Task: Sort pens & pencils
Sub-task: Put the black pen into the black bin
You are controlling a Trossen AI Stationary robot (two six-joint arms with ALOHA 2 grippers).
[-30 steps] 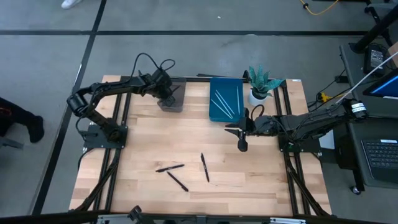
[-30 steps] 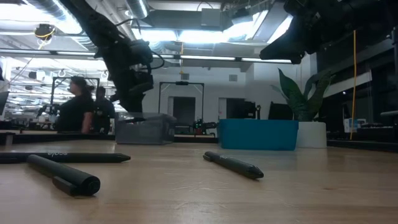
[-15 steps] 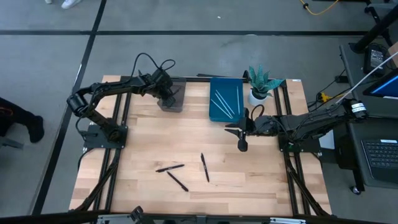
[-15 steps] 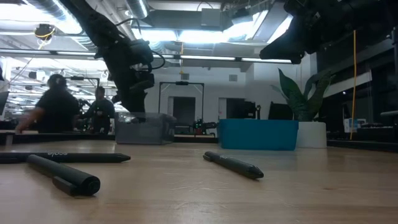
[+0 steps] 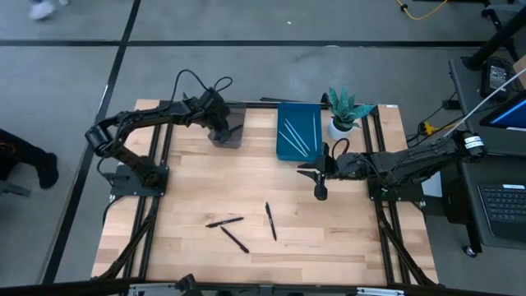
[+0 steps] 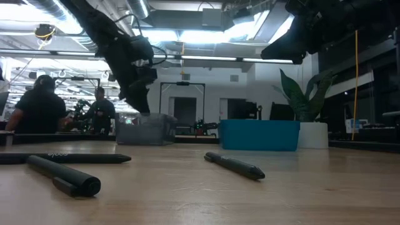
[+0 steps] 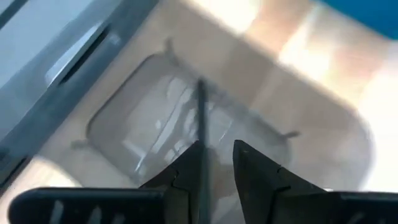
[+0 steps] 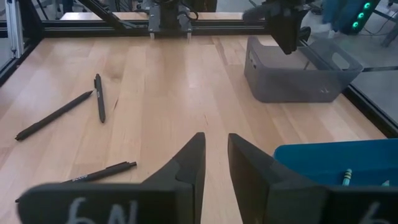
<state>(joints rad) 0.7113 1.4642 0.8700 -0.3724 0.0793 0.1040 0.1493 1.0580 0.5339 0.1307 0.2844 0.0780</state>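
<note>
My left gripper [image 5: 220, 122] [image 7: 216, 168] hangs open over the grey bin [image 5: 228, 130] [image 7: 186, 124] at the table's far side. A black pen [image 7: 200, 124] runs between its fingers, pointing down into the bin. Three black pens [image 5: 224, 221] [image 5: 234, 239] [image 5: 270, 221] lie flat on the wood near the table's middle. Pale pencils [image 5: 296, 136] lie in the blue tray [image 5: 283, 148]. My right gripper [image 5: 306, 171] [image 8: 216, 155] waits open and holds nothing, beside the tray's near right corner and above the table. My left gripper has the black pen's upper part between its open fingers, close beside one finger [image 7: 186, 177]; I cannot tell whether they touch. The fingers slant down from above and lie along the pen. The pen's far end [image 7: 199, 90] is inside the bin.
A potted plant [image 5: 345, 111] stands at the far right, beside the blue tray. Bare wood lies between the bin and the loose pens [image 8: 99, 96]. People move about in the room behind the table [image 6: 40, 106].
My left gripper has stayed over the grey bin and rolled a little about its own line. The three pens on the table have kept their places.
</note>
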